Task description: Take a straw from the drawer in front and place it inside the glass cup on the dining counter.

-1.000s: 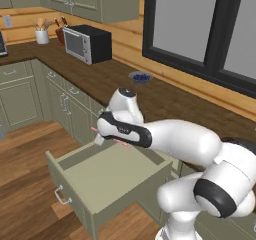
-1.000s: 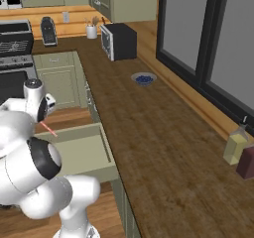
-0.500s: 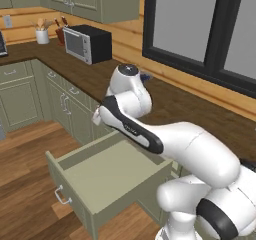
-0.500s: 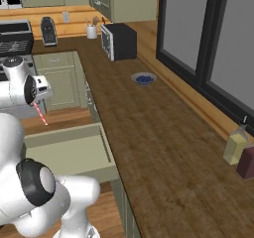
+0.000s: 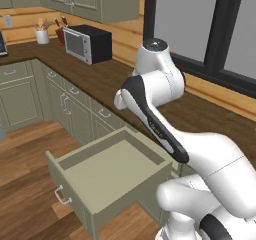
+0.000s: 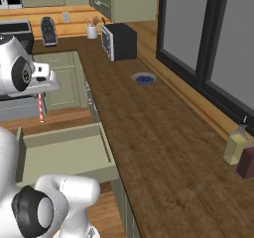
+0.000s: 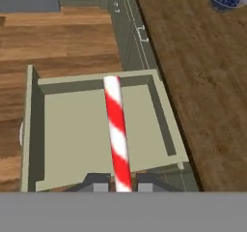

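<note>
Straw [image 7: 117,129]: red-and-white striped, pinched by its end between the narrow jaws of the gripper [image 7: 121,183], hanging above the open, bare drawer [image 7: 96,129]. Risk: a long straw held at one end may swing or slip during a wide arm sweep, likely striking the counter [image 6: 163,148] edge.

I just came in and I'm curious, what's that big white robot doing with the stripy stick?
The white robot arm's hand is shut on a thin red-and-white striped straw, holding it up above the wide sage-green wooden drawer. The drawer is pulled open and looks empty. Beside it runs a dark brown wooden counter with a small glass bowl of blue berries.
</note>
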Robot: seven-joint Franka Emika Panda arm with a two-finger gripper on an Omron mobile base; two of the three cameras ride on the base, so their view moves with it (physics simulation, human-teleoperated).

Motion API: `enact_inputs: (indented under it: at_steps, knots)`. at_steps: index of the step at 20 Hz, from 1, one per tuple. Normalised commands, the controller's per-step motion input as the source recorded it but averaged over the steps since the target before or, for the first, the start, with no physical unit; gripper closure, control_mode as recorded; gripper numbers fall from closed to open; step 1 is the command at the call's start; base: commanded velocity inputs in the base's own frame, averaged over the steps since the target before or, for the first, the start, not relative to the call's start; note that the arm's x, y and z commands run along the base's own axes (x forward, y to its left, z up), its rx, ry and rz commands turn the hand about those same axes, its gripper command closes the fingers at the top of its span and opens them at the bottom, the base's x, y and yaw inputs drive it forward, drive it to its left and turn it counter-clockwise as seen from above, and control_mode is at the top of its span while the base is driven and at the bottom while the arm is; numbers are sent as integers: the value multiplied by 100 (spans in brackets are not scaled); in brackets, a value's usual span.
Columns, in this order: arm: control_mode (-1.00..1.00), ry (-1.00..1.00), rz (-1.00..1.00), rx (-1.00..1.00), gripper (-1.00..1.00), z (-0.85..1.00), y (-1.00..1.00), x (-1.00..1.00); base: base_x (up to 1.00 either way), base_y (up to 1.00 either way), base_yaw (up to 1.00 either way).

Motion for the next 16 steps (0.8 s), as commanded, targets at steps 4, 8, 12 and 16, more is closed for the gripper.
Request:
enact_inputs:
  at_steps: [4,8,12,16]
  knots:
    - [-100,2,-31,6,100,14,-65,-59,0,0,0]
    - [-100,0,-20,3,100,0,-41,-33,0,0,0]
    - [100,0,-7,2,100,0,-19,-25,-48,-25,-7]
    - [100,0,0,0,100,0,0,0,-100,-44,-15]
